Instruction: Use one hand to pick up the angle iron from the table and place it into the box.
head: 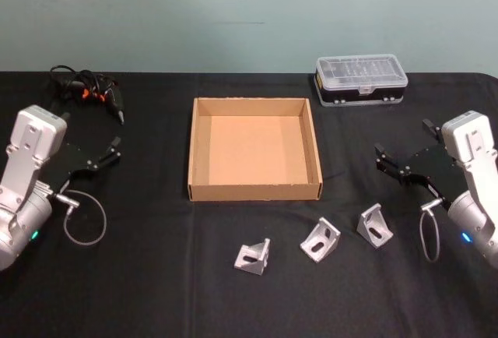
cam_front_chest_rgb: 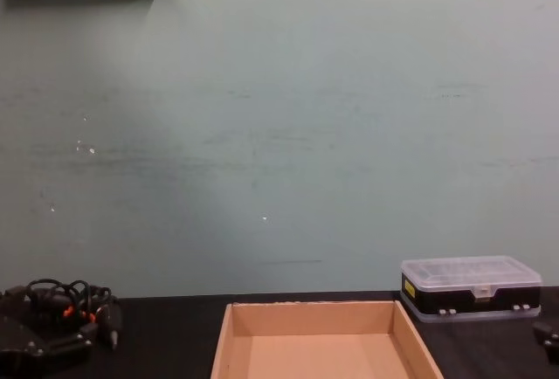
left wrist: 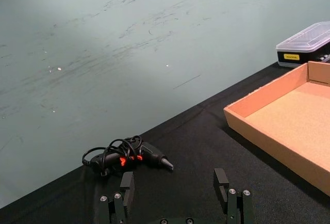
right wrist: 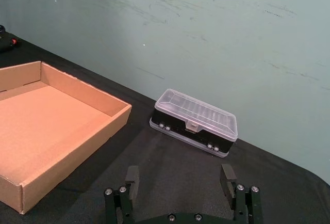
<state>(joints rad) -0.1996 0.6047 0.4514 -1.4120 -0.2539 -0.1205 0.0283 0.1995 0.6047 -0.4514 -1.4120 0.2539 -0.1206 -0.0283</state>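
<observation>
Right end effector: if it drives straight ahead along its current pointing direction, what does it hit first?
Most likely the clear-lidded plastic case: the right wrist view shows it straight ahead of the open right end effector, nothing in between. Height is unclear, so it could pass above it.

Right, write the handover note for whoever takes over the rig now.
Left gripper: open, empty, over the table left of the box.
Right gripper: open, empty, right of the box.
Left angle iron, middle angle iron and right angle iron lie on the table in front of the box.
Done: nothing; the box is empty.
Left: grasp an angle iron with one gripper and place it in the box.
</observation>
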